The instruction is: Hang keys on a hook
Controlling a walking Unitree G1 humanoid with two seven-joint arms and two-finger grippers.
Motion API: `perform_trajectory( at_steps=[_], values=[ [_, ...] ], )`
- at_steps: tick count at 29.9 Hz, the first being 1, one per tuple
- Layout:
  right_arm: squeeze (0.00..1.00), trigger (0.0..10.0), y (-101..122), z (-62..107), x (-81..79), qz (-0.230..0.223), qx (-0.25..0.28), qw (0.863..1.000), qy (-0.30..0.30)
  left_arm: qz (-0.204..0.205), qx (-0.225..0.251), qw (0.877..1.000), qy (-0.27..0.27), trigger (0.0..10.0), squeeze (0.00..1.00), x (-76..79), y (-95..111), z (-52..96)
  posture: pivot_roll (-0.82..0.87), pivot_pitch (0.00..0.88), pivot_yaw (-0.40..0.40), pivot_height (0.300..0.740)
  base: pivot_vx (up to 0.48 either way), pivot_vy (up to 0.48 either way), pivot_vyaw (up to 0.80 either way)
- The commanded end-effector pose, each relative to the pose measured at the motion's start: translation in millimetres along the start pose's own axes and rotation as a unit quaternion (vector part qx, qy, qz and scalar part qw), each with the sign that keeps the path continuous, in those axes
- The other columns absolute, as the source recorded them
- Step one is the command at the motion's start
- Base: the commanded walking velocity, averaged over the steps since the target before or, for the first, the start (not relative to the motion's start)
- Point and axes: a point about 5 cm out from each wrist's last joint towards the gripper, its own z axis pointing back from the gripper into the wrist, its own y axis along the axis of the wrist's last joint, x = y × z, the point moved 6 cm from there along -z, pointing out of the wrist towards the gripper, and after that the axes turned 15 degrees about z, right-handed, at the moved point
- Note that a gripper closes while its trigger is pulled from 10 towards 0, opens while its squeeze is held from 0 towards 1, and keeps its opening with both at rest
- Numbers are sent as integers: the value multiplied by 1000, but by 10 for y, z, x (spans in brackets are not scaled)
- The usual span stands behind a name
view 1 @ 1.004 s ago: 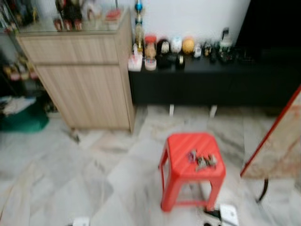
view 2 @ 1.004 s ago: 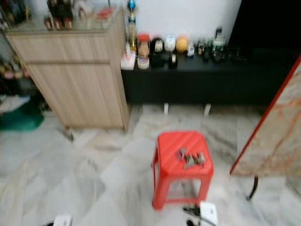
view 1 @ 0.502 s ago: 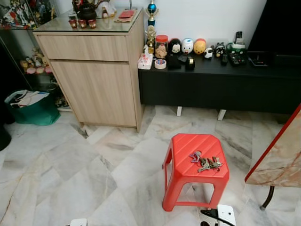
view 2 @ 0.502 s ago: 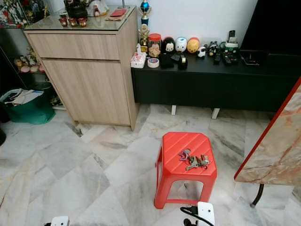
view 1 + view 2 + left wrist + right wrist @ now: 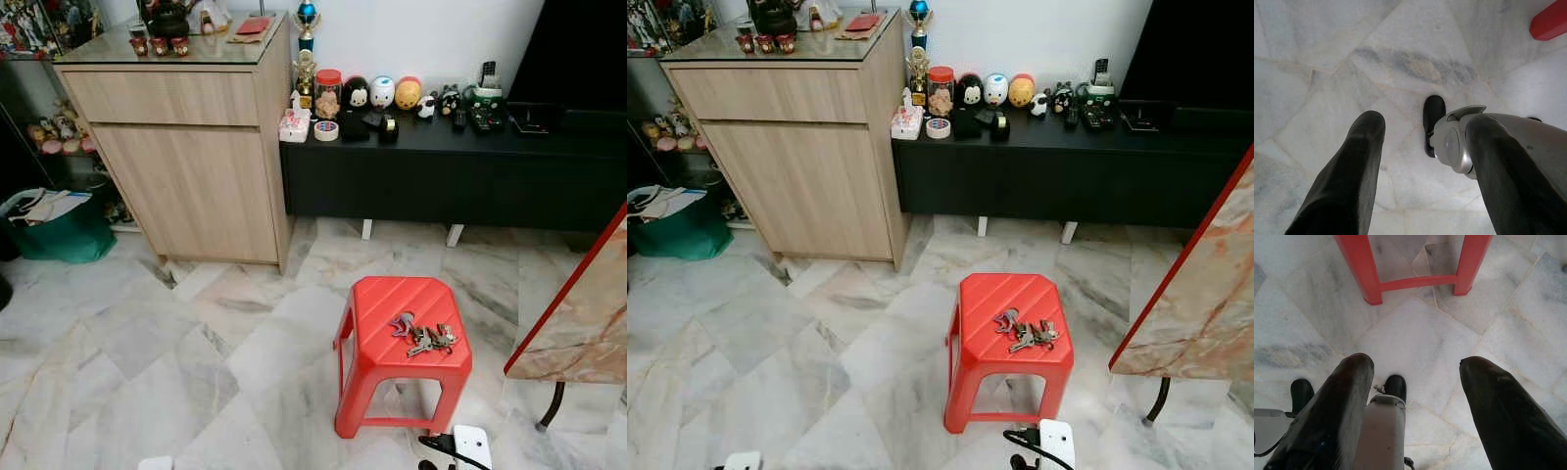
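Hanging at my sides over the marble floor, my left gripper and right gripper are both spread empty; keys lie on the red stool

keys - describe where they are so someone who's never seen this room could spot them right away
On the pale marble floor, in front of the long black cabinet, stands a red plastic stool. The keys lie in a loose bunch on its seat, towards the robot's right. They are the only thing on the stool, dull metal against red.
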Motion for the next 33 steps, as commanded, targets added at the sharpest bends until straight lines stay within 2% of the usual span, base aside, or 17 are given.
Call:
perform_trajectory(
  at_steps=[1, 5, 13, 19, 28, 30, 33],
  values=[
    [0, 10000, 22, -1, 23, -8, 2, 1000, -4, 4, -2, 1000, -1, 10000, 0, 10, -10, -1, 26, 0, -29, 740, 0, 0, 0],
    [0, 10000, 26, -2, 21, -8, 3, 1000, -4, 3, 2, 1000, -8, 10000, 0, 144, 53, -35, 26, 0, -27, 740, 0, 0, 0],
    [0, 10000, 39, -3, 17, -7, 5, 1000, -3, -1, 4, 1000, -23, 10000, 0, 457, 66, -78, 28, 0, -30, 740, 276, 0, 0],
    [0, 10000, 39, -3, 18, -7, 5, 1000, -4, -4, 2, 1000, -27, 10000, 0, 558, 39, -83, 25, 0, -27, 740, 314, 0, 0],
    [0, 10000, 76, -5, -12, 42, 10, 999, 14, -9, 5, 1000, -25, 10000, 0, 512, 87, -86, 15, 0, -18, 740, 317, 0, 0],
    [0, 10000, 93, -6, -18, 57, 13, 998, 17, -10, 8, 1000, -14, 10000, 0, 325, 154, -77, 16, 0, -17, 740, 315, 0, 0],
    [0, 10000, 97, -6, -27, 72, 12, 997, 21, -9, 9, 1000, -13, 10000, 0, 300, 179, -77, 15, 0, -16, 740, 316, 0, 0]
  ],
)
